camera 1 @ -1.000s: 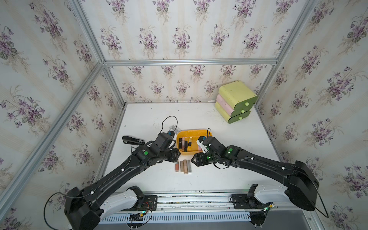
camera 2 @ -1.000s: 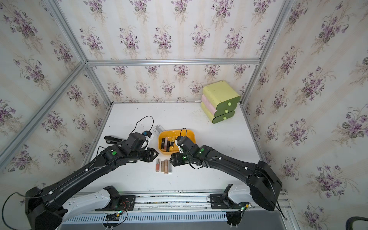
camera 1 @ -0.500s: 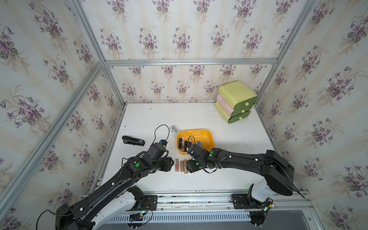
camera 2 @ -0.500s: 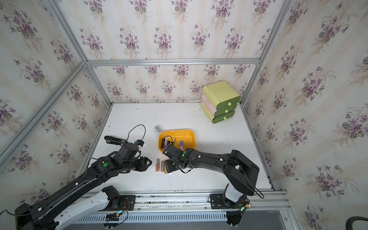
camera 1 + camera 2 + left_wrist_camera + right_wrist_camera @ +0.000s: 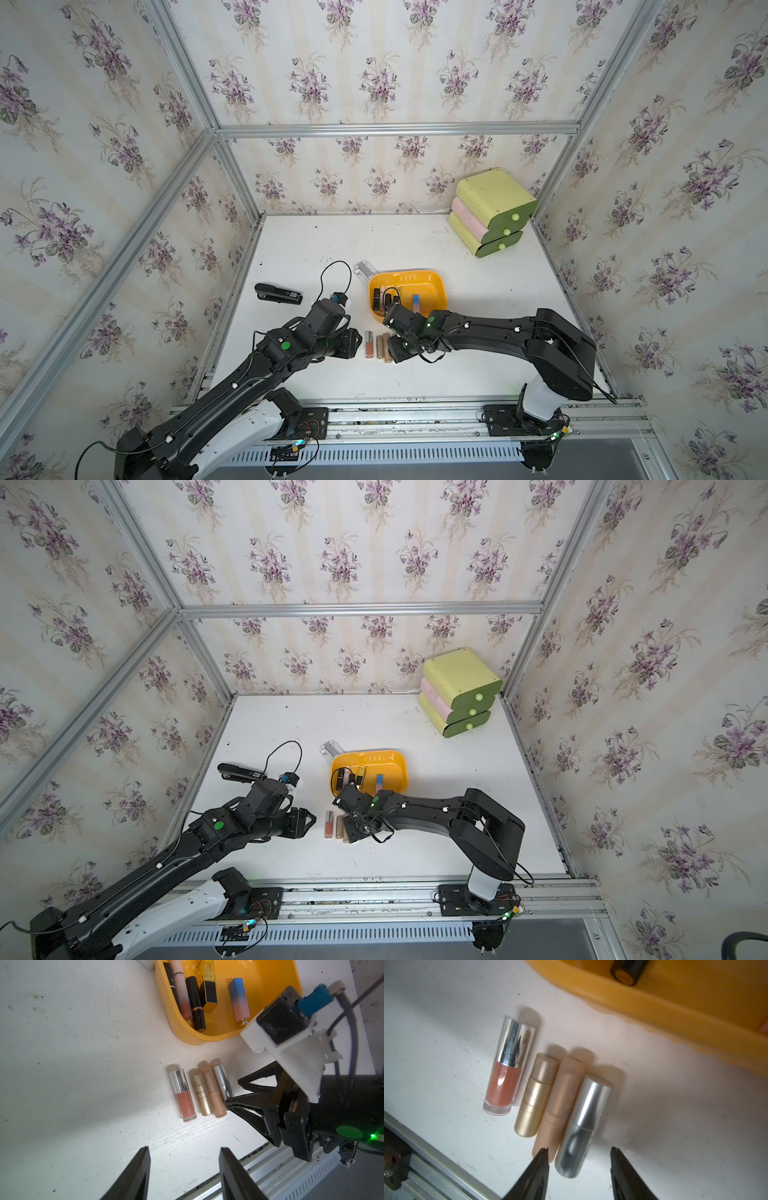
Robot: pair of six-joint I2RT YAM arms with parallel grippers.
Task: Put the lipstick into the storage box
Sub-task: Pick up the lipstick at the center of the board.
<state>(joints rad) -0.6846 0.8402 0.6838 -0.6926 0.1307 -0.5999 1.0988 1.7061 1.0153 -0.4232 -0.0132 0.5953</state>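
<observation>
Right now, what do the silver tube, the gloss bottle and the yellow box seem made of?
Silver lipstick tube: probably metal or metallised plastic, satin finish, soft blurred reflections.
Gloss bottle: clear glass or hard plastic, colour showing through a thick transparent base; mirror-chrome cap.
Storage box: moulded plastic, smooth, slightly glossy, rounded rim.

Left arm (image 5: 249, 370): stretched forward, wrist low.
Left gripper (image 5: 185, 1155): jaws parted, nothing between them.
Right arm (image 5: 490, 328): elbow bent, forearm reaching inward.
Right gripper (image 5: 579, 1150): jaws parted, tips angled down.
</observation>
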